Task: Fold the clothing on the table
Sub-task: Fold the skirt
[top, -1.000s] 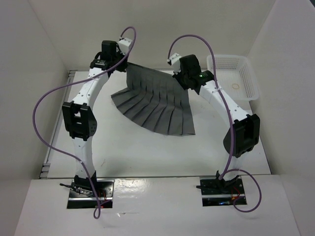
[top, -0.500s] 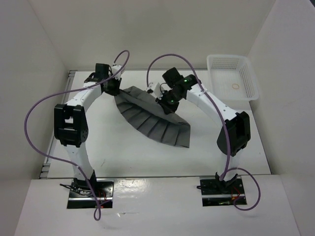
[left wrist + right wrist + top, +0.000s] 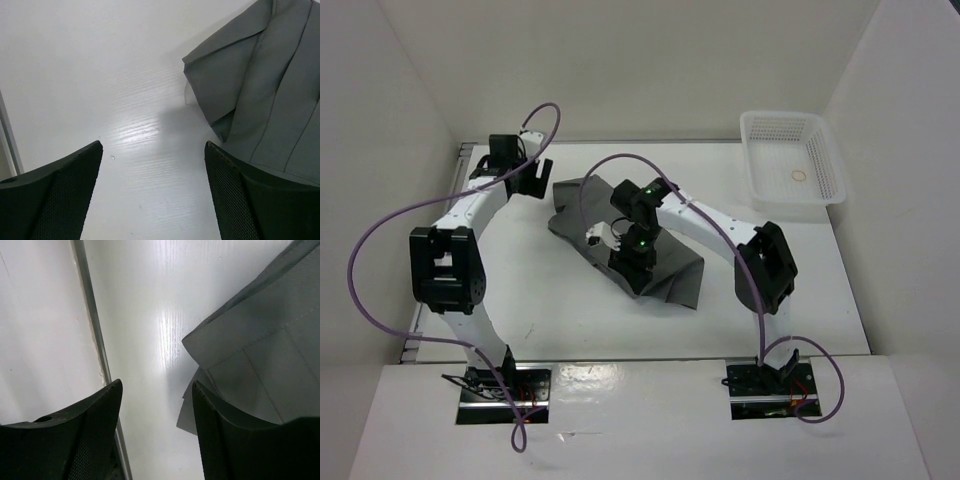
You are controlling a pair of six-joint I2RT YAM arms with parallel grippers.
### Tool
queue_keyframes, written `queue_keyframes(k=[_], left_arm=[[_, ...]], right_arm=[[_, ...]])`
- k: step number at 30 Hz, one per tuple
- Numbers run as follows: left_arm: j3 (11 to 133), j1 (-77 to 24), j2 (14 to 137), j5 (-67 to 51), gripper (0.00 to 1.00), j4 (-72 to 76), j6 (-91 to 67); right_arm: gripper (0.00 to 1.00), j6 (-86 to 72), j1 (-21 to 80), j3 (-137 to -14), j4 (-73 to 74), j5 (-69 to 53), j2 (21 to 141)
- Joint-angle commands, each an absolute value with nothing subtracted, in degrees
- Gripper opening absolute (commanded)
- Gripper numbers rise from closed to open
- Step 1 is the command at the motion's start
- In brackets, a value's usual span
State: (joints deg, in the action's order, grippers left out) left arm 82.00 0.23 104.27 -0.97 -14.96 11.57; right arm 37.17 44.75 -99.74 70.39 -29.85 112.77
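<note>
Grey pleated clothing [image 3: 578, 208] lies folded over in a loose heap near the middle of the white worktop [image 3: 724, 289]. My left claw [image 3: 152, 150] hangs spread wide and empty just beside its far left edge. My right claw [image 3: 157, 385] hovers over the heap, fingers parted, gripping nothing.

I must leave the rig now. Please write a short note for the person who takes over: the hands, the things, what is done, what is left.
Dark grey pleated fabric garment: lies on the large white flat table, doubled over, rumpled.
Left hand: open, empty, above bare table beside the garment's corner.
Right hand: open, empty, above the garment's front edge.
Done: apparently one rough fold.
Left: smooth it and fold it smaller.
</note>
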Motion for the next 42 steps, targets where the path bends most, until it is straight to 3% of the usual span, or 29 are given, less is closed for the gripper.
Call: queue_keyframes(k=[1, 4, 10, 16, 18, 29, 42], left_arm=[[80.3, 2.3, 99.5, 1.2, 0.91, -12.9, 8.6], [78.8, 4.2, 96.8, 2.0, 1.00, -15.0, 4.4], [75.2, 8.0, 89.2, 0.5, 1.00, -21.9, -1.7], [70.5, 11.9, 81.5, 0.7, 1.00, -26.6, -1.7], [68.8, 11.9, 80.2, 1.6, 1.00, -27.3, -1.1], [60.1, 15.6, 72.5, 4.7, 1.00, -27.9, -1.1], [60.1, 17.4, 73.0, 2.1, 1.00, -27.3, -1.1]], right_arm=[[0.64, 37.5, 44.6, -101.1, 73.0, -32.3, 113.4], [0.73, 29.5, 44.6, -101.1, 64.7, -26.7, 111.0], [0.84, 11.3, 45.2, -102.1, 47.4, -12.4, 112.7], [0.89, -4.9, 45.2, -111.4, 46.1, -0.1, 123.8], [0.99, -9.8, 45.2, -112.8, 46.1, 3.8, 127.0], [0.99, -23.3, 43.2, -120.3, 45.0, 15.0, 133.9], [0.99, -29.6, 42.1, -119.8, 43.6, 15.5, 137.7]])
